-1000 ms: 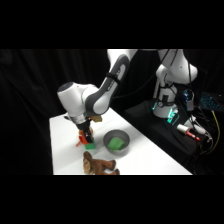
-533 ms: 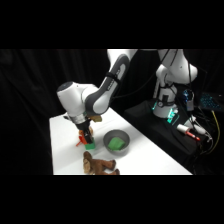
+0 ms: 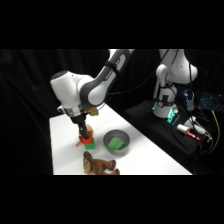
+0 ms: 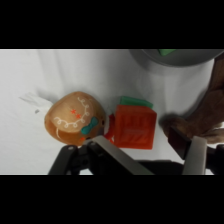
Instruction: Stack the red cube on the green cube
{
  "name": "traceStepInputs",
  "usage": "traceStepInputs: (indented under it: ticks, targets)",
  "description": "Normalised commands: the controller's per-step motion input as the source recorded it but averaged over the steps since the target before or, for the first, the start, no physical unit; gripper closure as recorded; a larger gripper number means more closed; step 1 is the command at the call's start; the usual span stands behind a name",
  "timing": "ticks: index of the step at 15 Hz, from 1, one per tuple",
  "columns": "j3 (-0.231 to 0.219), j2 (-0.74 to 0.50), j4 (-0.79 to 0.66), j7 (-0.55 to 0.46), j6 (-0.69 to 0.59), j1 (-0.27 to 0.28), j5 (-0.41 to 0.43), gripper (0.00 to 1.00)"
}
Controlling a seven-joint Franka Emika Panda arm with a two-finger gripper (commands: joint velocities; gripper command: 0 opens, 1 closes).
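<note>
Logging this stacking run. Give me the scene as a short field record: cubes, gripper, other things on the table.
red cube: sits on top of the green cube, slightly offset
green cube: on the white table, only an edge shows under the red one in the wrist view
gripper: low over the stack, fingers spread either side of the red cube, apparently not clamping it
round brown-orange toy: right beside the stack
grey bowl: holds a larger green block
brown plush toy: near the table's front edge
</note>
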Motion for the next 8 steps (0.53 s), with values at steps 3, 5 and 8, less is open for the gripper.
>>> traceStepInputs:
  ticks: [3, 5, 8]
  targets:
    - [-0.031, -0.3, 0.04, -0.03, -0.31, 0.04, -0.111, 0.0]
    - [0.003, -0.32, 0.01, -0.07, -0.31, 0.024, -0.086, 0.0]
    - [0.029, -0.33, -0.02, -0.11, -0.29, 0.012, -0.062, 0.0]
